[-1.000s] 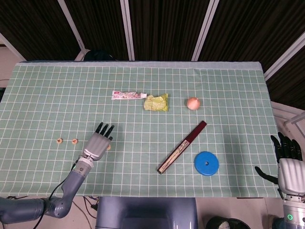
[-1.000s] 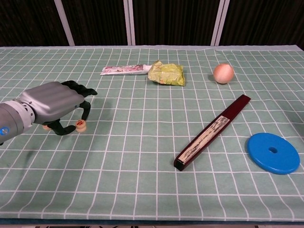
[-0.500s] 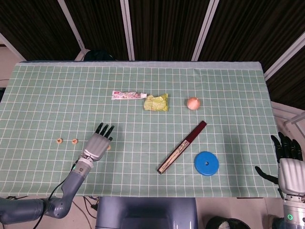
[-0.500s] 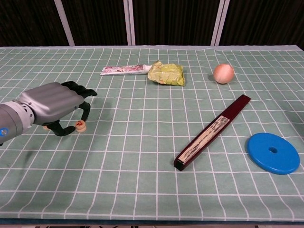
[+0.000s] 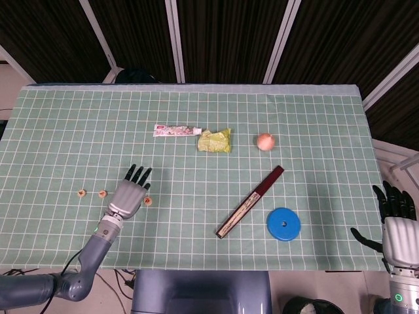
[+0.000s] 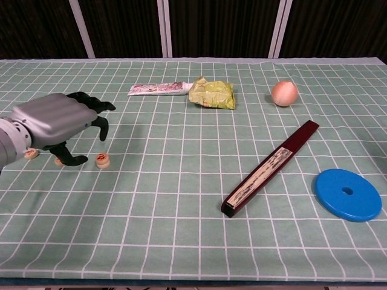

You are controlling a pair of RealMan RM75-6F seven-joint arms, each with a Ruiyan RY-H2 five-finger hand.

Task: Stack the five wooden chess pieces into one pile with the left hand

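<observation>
The worktop (image 5: 314, 118) carries a green gridded cloth, and the task's things all lie in the region of the left hand (image 6: 57, 124). That hand hangs just above the cloth, palm down, fingers apart and curled downward, holding nothing that can be seen.

Well off to that hand's right lie the bystanders, none bearing on the task: a long dark-red case (image 6: 271, 167), a blue disc (image 6: 347, 194), a yellow-green packet (image 6: 211, 93), a tube (image 6: 158, 89) and a small peach-coloured ball (image 6: 284, 93).

The right hand (image 5: 398, 229) stands beyond the worktop's far right edge, fingers apart, empty (well out of reach of the pieces, and not the hand assigned).

Chess pieces: only a few small wooden discs can be made out, two of them stacked, the others single, with no pile of five visible. One piece (image 6: 103, 161) with a red mark lies on top of another just beside the fingertips (image 6: 104, 132), on the hand's right and slightly toward the near edge. A third piece (image 6: 59, 161) sits under the hand, partly hidden. A fourth piece (image 6: 30, 153) lies just beside the hand's left. The remainder cannot be accounted for.

Judgement: the stack is barely begun. The coming move turns on the pieces on the hand's left, a short reach leftward for the left hand.
</observation>
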